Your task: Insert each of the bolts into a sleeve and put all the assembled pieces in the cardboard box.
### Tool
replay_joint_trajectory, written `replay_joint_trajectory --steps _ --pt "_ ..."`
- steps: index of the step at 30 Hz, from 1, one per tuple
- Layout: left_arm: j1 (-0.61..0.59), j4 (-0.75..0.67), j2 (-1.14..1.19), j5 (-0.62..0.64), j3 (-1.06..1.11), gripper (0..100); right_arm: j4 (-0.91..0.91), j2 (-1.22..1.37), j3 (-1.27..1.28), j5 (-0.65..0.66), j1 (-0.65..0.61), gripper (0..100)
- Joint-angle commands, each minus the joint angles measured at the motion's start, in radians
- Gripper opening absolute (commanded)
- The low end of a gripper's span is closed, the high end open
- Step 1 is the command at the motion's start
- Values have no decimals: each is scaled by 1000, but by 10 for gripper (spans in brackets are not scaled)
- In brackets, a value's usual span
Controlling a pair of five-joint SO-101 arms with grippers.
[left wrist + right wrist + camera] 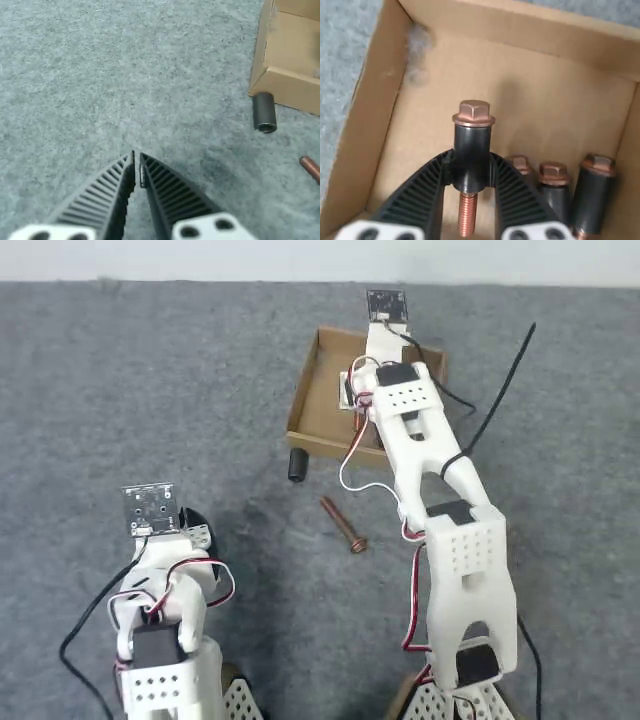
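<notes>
My right gripper (468,172) is shut on an assembled piece (471,145), a copper bolt through a black sleeve, held above the floor of the cardboard box (380,135). Three more assembled pieces (555,187) lie in a corner of the box. In the high view the right arm (410,410) stretches over the box (310,390). A loose black sleeve (297,465) lies just outside the box's near wall, and a loose copper bolt (343,524) lies nearer the arms. My left gripper (137,162) is shut and empty over the grey carpet, with the sleeve (264,112) and a bolt tip (311,168) off to its side.
Grey carpet (150,390) covers the table. A tuft of grey fluff (417,55) sits in a far corner of the box. The left arm (160,570) stays low near the front edge.
</notes>
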Motion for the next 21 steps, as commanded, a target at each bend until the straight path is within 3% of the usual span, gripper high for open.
replay_joint_trajectory --steps 1,7,14,21 --pt "-5 3 -18 -9 -10 12 142 2 -204 -9 7 9" --pt "-5 3 -18 -9 -10 12 320 104 -384 89 5 9" --pt "-5 3 -18 -9 -10 12 430 189 -512 101 5 14" --pt "-5 5 -18 -9 -10 12 437 203 -542 97 4 162"
